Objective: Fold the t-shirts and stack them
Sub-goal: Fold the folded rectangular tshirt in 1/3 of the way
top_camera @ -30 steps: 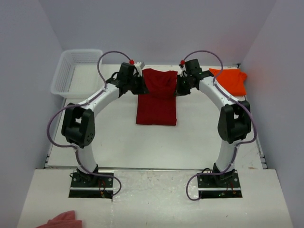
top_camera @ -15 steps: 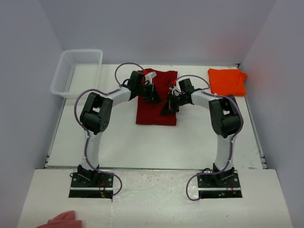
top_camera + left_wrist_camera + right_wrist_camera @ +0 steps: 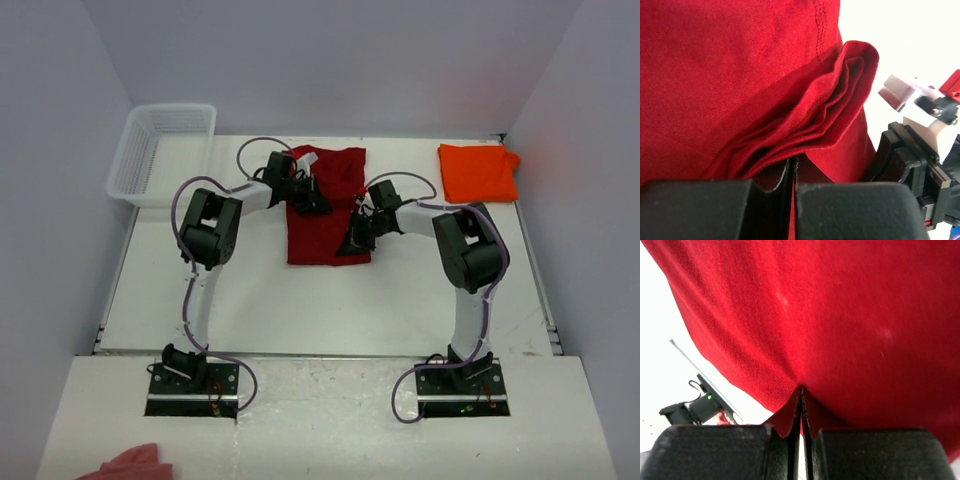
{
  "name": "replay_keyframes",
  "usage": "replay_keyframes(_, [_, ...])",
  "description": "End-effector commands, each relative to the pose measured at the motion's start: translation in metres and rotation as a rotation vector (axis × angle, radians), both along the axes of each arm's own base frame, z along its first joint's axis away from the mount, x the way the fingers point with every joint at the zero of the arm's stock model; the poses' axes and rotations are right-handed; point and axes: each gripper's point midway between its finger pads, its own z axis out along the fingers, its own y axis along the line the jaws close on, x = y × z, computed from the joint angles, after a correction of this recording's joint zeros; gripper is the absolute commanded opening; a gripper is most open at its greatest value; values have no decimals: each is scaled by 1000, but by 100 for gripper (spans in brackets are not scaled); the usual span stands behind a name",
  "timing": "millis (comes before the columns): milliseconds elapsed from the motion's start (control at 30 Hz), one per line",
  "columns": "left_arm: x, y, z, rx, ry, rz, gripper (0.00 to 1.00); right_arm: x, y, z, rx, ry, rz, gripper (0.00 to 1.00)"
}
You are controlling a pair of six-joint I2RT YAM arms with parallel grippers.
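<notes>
The dark crimson red t-shirt (image 3: 328, 215) lies partly folded in the middle of the table. My left gripper (image 3: 318, 203) is shut on its bunched layers (image 3: 805, 125) over the shirt's left part. My right gripper (image 3: 352, 238) is shut on a fold of the same shirt (image 3: 840, 320) near its lower right edge. The bright orange t-shirt (image 3: 478, 171) lies as a small folded rectangle at the far right of the table, apart from both grippers.
A white plastic basket (image 3: 160, 150) stands at the far left corner. A pale pink cloth scrap (image 3: 130, 465) lies at the near left, off the table. Grey walls close in the table on three sides.
Both grippers have come down onto the red shirt's middle and lower right. The orange shirt has not moved.
</notes>
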Motion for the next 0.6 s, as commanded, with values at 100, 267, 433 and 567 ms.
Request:
replay_keyframes(100, [-1,37,-30,107,9,75,0,-24,-23,-30,-171,35,-54,0])
replay_keyframes(267, [-15,37,-28,91,17,66,0,-47,-18,-32,-186,23,-55,0])
replay_keyframes(433, [-42,36,-32,83,33,57,0,-79,-15,-46,-209,38,-46,0])
replay_keyframes(567, [-72,35,-35,113,51,49,0,-114,-11,-54,-216,60,-15,0])
